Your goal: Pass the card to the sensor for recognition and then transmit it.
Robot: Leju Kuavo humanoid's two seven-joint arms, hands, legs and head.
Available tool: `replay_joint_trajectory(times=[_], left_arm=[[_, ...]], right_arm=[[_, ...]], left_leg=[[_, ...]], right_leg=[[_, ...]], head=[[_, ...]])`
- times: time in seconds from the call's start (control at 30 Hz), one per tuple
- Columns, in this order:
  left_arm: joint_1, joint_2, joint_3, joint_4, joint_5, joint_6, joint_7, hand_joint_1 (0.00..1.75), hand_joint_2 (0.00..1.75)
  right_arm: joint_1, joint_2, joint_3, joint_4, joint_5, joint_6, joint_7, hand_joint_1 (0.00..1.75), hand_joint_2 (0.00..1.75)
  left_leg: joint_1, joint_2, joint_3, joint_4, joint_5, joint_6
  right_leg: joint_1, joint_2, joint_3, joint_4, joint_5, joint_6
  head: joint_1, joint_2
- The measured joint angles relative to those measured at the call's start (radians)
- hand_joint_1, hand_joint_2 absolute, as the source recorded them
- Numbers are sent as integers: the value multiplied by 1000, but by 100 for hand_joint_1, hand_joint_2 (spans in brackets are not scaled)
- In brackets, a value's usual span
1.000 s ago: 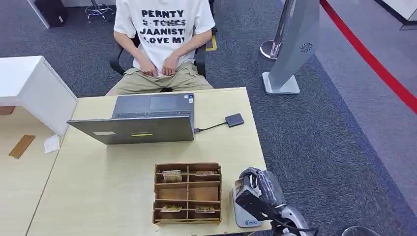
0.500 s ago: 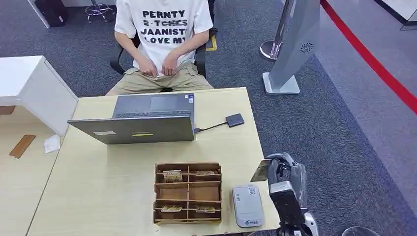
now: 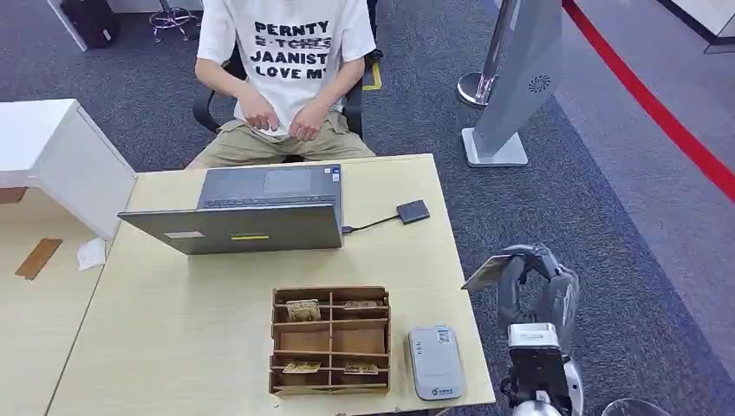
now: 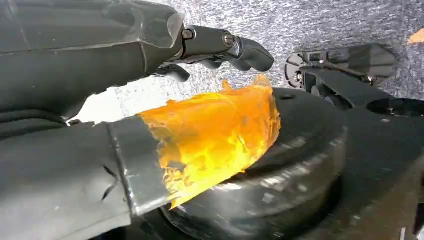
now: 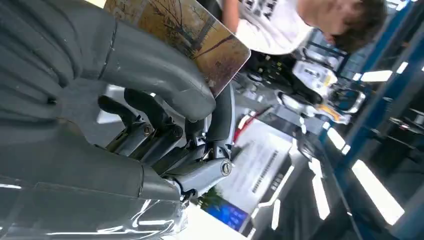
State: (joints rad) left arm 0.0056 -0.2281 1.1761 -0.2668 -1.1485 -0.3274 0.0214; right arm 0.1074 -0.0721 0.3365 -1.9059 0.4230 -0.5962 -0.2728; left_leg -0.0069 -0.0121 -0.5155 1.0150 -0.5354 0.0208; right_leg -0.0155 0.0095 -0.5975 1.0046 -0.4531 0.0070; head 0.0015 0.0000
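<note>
Holding the card [image 3: 486,272] between thumb and fingers, the right hand [image 3: 530,279] is raised over the grey carpet [image 3: 563,225], just beside the right edge of the table [image 3: 173,329] and not above it. The card is tilted and shows a picture of trees in the right wrist view [image 5: 192,30]. The left hand [image 4: 150,75] is open, with an orange-tipped thumb; it holds nothing. The table is light wood. On it, near the front edge, lies the grey sensor [image 3: 435,361], just beside a wooden tray [image 3: 330,341] with compartments holding some cards. Farther back stands an open laptop [image 3: 251,208] with a cable to a small dark box [image 3: 413,211]. A person [image 3: 286,69] in a white shirt sits behind the table. A red line [image 3: 659,108] crosses the carpet, and a grey stand [image 3: 520,78] is near it.
</note>
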Motion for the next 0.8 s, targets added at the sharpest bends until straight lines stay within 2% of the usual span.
replay_joint_trajectory(times=[0.17, 0.23, 0.43, 0.8], left_arm=[[40, -14, 3, -115, -40, -120, 0, 0, 0], [45, -18, 5, -145, -62, -134, 1, 0, 0], [39, -14, 15, -166, -118, -114, -3, 0, 0], [13, 22, 17, -119, -178, -51, -18, 0, 0]], right_arm=[[-121, 0, -1, 13, 40, 6, 56, 175, 175], [-182, 1, -1, 31, 62, 17, 83, 175, 175], [-360, 22, 10, 103, 132, 52, 167, 175, 175], [-608, 124, 67, 286, 269, 90, 294, 175, 175]], left_leg=[[0, 0, 0, 0, 0, 0], [0, 0, 0, 0, 1, 0], [0, 0, 1, 0, 1, 0], [0, -2, 1, 0, 2, -2]], right_leg=[[0, 0, 0, 0, 0, 0], [0, 0, 0, 0, 0, 0], [0, 1, 0, 1, 1, -1], [0, 0, 0, 3, 1, -1]], head=[[0, 0], [0, 0], [0, 0], [0, 0]])
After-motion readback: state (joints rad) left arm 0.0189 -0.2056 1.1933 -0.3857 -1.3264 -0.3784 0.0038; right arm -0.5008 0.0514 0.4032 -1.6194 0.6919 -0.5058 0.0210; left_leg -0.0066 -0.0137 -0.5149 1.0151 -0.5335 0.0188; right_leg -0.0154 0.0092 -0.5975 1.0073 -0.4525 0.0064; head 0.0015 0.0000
